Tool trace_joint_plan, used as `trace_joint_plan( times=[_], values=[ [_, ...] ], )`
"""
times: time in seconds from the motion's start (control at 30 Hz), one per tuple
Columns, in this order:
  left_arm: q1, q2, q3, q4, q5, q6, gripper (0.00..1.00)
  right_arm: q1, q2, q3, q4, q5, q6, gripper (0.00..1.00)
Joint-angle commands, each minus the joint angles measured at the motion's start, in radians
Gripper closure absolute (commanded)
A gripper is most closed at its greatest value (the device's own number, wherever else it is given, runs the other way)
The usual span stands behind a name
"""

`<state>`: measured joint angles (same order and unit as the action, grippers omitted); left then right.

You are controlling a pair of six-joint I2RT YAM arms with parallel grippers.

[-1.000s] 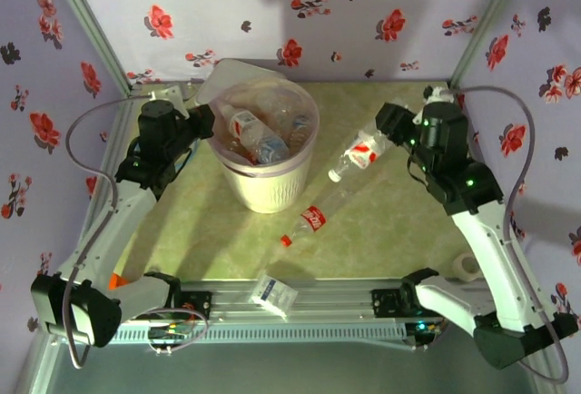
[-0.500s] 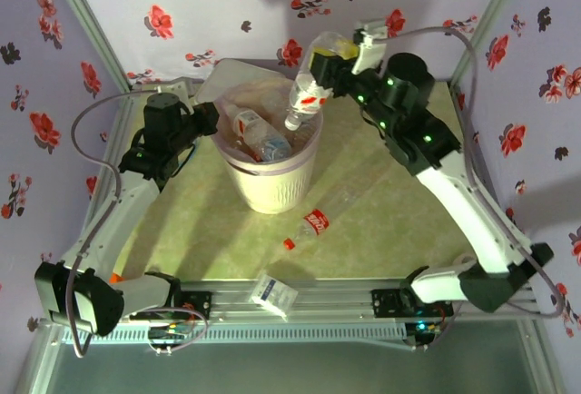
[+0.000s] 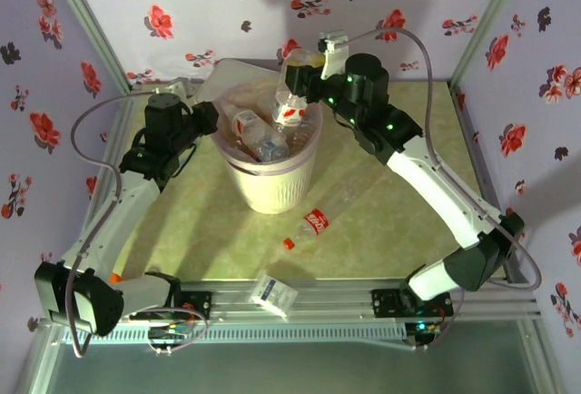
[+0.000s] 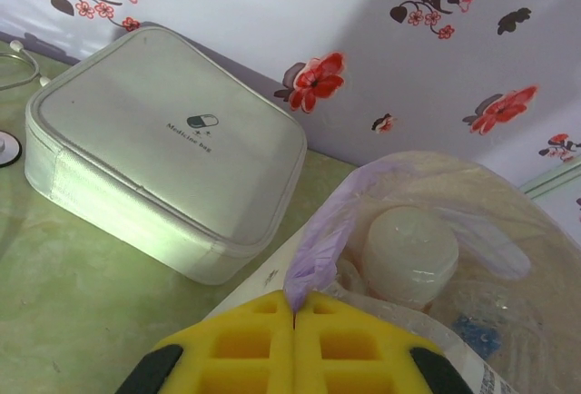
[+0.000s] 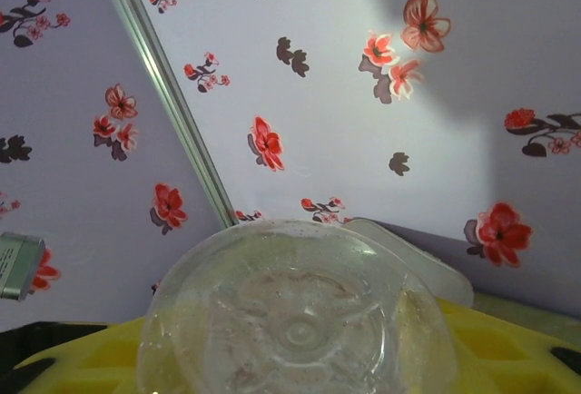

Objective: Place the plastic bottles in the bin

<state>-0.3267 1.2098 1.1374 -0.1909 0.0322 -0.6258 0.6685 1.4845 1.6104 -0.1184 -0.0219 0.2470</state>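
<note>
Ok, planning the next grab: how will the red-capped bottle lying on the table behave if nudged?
Likely to roll: the bottle lies on its side on the smooth table. Probably light, since it looks clear and empty. Its thin walls may dent when squeezed.

Right gripper (image 3: 303, 74) has a clear bottle (image 3: 289, 96), red label. Under it, cream-white bin (image 3: 272, 190), pinkish-lilac liner (image 4: 320, 235). Left gripper (image 4: 295, 310): pads (image 4: 245, 349) bright yellow; beyond them a white medicine bag (image 4: 163, 149). Lavender wallpaper (image 5: 327, 122), red and dark flowers.
</note>
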Motion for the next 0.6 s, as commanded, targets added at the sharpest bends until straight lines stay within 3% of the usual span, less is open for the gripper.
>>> trace_joint_plan(
  times=[0.0,0.3,0.57],
  values=[
    [-0.010,-0.003,0.009,-0.049,-0.035,-0.034,1.00,0.018,0.072,-0.084,-0.090,-0.084,0.142,0.78],
    [-0.011,0.003,0.006,-0.044,-0.032,-0.040,1.00,0.076,0.138,-0.148,-0.068,-0.095,0.224,0.77],
    [-0.012,0.000,0.020,-0.065,-0.032,-0.023,1.00,0.080,0.107,-0.012,-0.185,-0.012,0.041,0.76]
  ],
)
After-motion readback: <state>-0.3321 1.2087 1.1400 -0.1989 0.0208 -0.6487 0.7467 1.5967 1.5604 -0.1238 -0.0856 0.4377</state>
